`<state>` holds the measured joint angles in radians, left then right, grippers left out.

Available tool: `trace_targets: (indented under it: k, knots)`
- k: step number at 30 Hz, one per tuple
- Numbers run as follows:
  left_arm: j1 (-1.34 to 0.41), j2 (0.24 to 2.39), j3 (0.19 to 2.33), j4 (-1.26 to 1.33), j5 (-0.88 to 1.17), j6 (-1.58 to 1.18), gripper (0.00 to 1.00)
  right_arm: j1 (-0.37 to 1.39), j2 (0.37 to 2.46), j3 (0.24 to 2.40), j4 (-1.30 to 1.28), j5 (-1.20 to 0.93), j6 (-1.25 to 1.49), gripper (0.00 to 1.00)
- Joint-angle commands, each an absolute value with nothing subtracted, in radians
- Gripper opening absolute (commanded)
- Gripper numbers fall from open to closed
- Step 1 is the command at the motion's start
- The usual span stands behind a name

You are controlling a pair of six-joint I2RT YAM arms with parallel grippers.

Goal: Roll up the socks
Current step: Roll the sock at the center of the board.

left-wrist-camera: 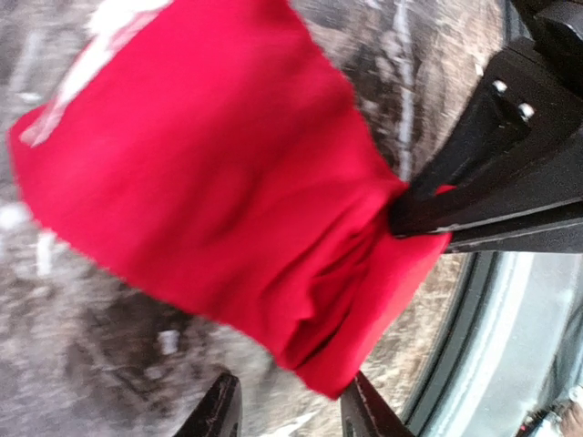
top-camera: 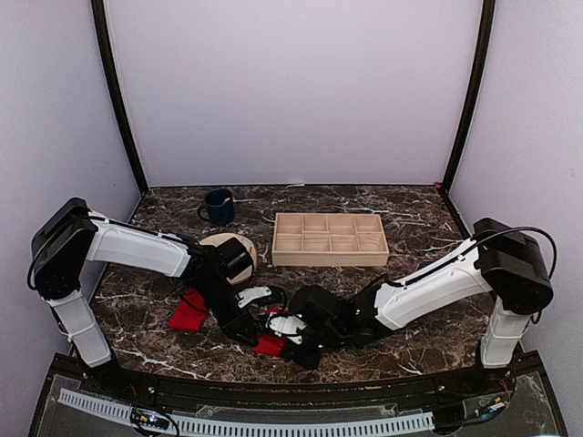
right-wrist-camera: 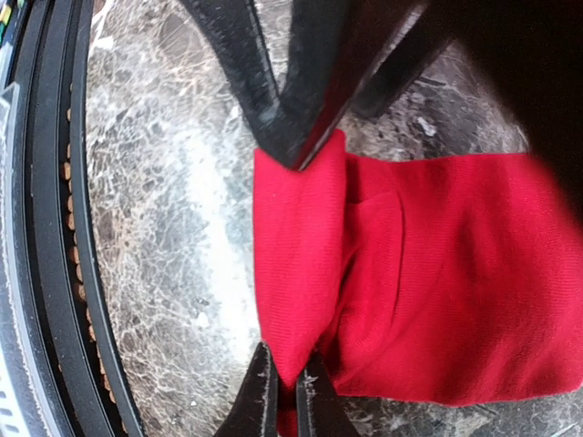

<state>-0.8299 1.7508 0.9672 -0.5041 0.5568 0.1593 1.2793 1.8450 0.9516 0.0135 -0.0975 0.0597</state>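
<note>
**Top view:** L gripper and R gripper meet low over the marble table, near its front edge. A red sock lies on the table btwn them. The second sock lies apart to the left, beside the L arm. Mug, plate and compartment tray sit further back.

**L wrist view:** L gripper jaws stand apart. The sock fills the frame, and its lower corner dips btwn the tips, not clamped. R gripper bites the sock's right edge.

**R wrist view:** R gripper jaws are together, clamped on a raised fold of the sock. The rest lies flat on the marble.
</note>
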Motion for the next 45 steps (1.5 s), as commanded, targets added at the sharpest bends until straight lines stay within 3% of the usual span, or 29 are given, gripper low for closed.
trace_targets:
  k: [1, 17, 32, 45]
  knots:
    - [-0.813, 1.683, 0.951, -0.486, 0.441, 0.143, 0.39, 1.250, 1.871, 0.964, -0.049, -0.143, 0.104, 0.02]
    - [-0.839, 1.422, 0.804, -0.261, 0.219, 0.155, 0.38, 1.161, 1.907, 1.032, -0.106, -0.428, 0.216, 0.03]
    - [-1.084, 1.304, 0.672, -0.103, 0.074, 0.287, 0.39, 1.048, 1.973, 1.062, -0.104, -0.742, 0.353, 0.03]
    - [-1.202, 1.478, 0.744, -0.143, 0.068, 0.459, 0.41, 1.039, 2.010, 1.093, -0.150, -0.817, 0.376, 0.05]
